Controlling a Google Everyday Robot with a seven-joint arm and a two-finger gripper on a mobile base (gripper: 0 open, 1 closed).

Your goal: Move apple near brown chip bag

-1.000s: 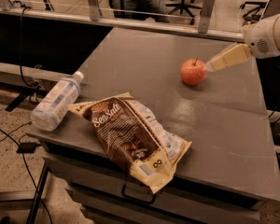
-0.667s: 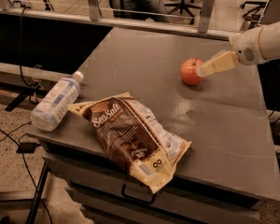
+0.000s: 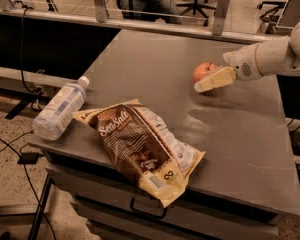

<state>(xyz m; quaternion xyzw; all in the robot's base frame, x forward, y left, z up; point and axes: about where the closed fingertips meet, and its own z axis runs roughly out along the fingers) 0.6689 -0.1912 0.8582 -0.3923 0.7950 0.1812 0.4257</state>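
Red-orange apple [image 3: 204,70] still sits far-right, well apart from the brown chip bag [image 3: 132,144], but my gripper [image 3: 204,82] just slid in against it; can't tell if it's clamped yet, so grasp's probably next.

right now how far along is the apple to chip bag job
Done: the gripper is at the apple, toward the far right of the table. Just starting: the grasp, probably, though I can't tell if the apple is clamped yet. Left: the apple sits well apart from the brown chip bag at the near edge, so the whole move is undone.
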